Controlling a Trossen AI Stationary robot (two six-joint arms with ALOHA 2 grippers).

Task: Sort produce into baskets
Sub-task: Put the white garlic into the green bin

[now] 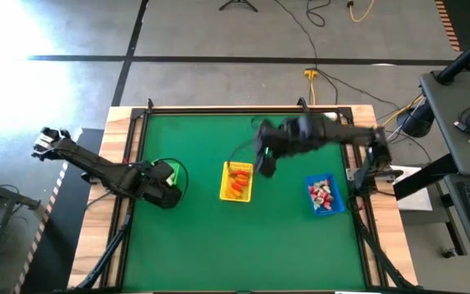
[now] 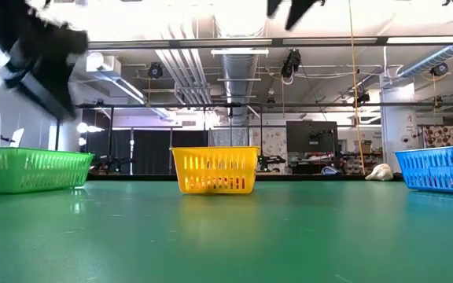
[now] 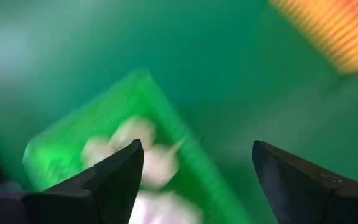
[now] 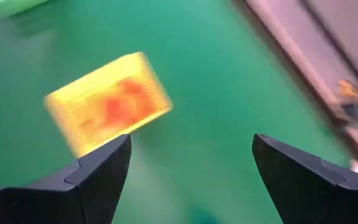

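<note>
Since the table looks nearly cleared of loose bits from where I'm sitting, here's how it lies with both arms up in the air.

Overhead, the 3 baskets sit in a row across the mat: green basket (image 1: 166, 173) at 9 o'clock from table centre, yellow basket (image 1: 237, 181) about dead centre, blue basket (image 1: 322, 195) toward 3 o'clock. All 3 have their long axis running 12 to 6.

Left gripper (image 1: 163, 181) hangs right over the green basket, fingers spread wide, nothing between them. Its wrist cam looks down on the white pieces (image 3: 143, 163) piled in that basket, so I'd guess it just dropped 1 there, though that's only my read.

Right gripper (image 1: 265, 163) is also spread wide and empty, hovering just off the yellow basket's far corner, at roughly 1 o'clock from it. The orange pieces (image 1: 237, 183) are inside the yellow one, red-and-white pieces (image 1: 323, 193) inside the blue.

The relation that matters: I can spot 1 white piece left on the bare mat (image 1: 219, 245), at the far right corner. The picture is blurry with motion, so a tiny piece could be hiding under an arm. If 1 turns up near centre, the right arm is closer; anything out at 9 o'clock goes to the left. Otherwise I'd call this sort about done.
</note>
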